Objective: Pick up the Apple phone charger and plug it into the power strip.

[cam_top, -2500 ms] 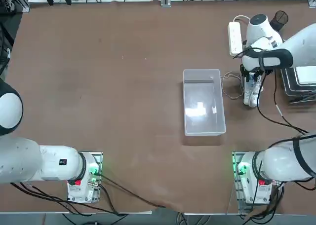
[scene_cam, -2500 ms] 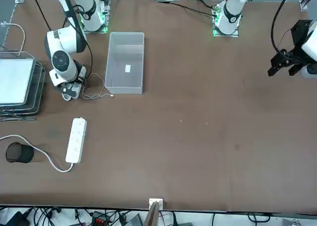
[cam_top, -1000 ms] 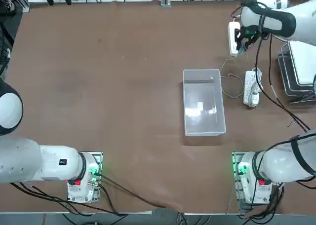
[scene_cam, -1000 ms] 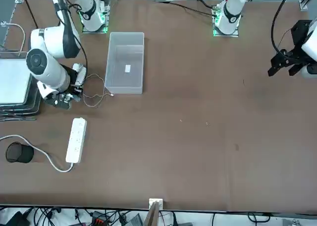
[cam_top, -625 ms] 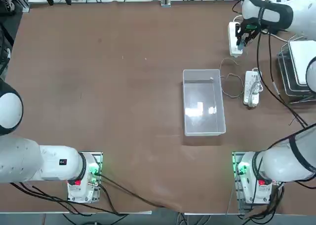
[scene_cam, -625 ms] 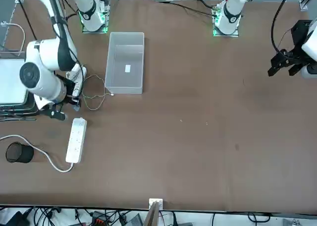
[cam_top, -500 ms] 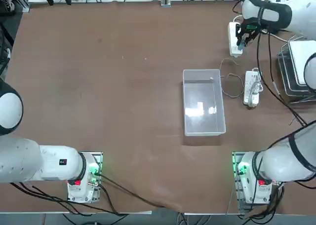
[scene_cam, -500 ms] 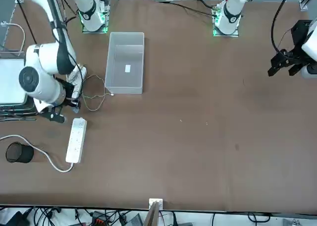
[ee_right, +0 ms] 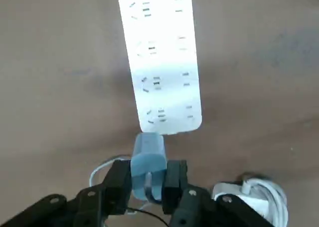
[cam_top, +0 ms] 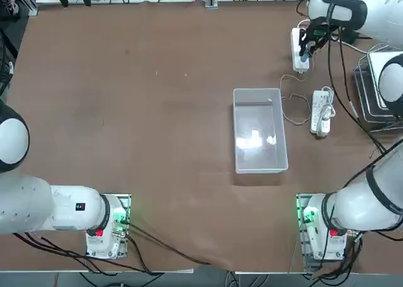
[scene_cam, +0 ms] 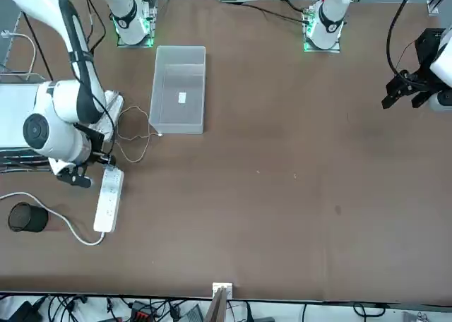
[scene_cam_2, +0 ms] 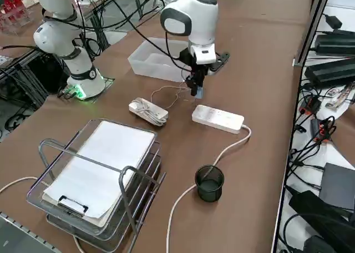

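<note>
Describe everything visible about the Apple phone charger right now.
The Apple phone charger is a small pale grey-blue plug block with rounded edges, plastic by its look. It is clamped between the fingers of the right pincer, held off the table just short of the near end of the power strip, not yet plugged in. Its thin pale cable trails back in loops on the table.

On the table: one charger (ee_right: 147, 160), one thin cable (scene_cam_2: 166, 90) looping off it, one power strip (scene_cam_2: 218, 118), one corded white bar (scene_cam_2: 148, 111), one clear bin (cam_top: 259, 131), one black cup (scene_cam_2: 209, 182), one wire tray stack (scene_cam_2: 94, 181) holding one white pad (scene_cam_2: 100, 164). One working gripper (ee_right: 147, 187), two black fingers (ee_right: 117, 179).
</note>
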Controlling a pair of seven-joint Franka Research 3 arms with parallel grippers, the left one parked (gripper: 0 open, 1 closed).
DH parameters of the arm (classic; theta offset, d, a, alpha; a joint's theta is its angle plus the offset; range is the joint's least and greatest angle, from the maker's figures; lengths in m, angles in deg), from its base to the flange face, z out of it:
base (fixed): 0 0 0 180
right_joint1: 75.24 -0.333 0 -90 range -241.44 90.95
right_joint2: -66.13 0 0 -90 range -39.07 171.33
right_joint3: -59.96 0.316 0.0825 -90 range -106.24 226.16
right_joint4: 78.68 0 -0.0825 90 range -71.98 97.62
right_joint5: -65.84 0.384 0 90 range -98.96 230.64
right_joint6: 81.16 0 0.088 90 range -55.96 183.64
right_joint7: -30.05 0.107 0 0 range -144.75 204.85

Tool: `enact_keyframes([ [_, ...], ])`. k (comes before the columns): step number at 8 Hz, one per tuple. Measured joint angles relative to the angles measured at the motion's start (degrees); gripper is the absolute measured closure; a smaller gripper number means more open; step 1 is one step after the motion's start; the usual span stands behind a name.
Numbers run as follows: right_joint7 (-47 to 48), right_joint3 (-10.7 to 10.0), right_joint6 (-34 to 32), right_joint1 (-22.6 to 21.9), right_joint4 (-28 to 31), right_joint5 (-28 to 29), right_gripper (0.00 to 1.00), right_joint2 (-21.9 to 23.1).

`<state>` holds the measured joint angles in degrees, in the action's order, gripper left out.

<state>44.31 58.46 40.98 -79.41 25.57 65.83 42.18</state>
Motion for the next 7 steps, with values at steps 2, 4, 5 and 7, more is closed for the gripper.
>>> enact_keyframes([
  [2, -1.0, 0.0, 1.6, 0.1, -1.1, 0.0, 0.65, -2.2],
  [4, -2.0, 0.0, 2.7, 0.1, -1.5, 0.0, 0.65, -3.4],
  [5, -2.8, 0.0, 2.7, 0.2, -1.6, 0.0, 0.65, -3.7],
  [7, -3.9, 0.0, 2.7, 0.5, -1.6, 0.0, 0.65, -3.9],
])
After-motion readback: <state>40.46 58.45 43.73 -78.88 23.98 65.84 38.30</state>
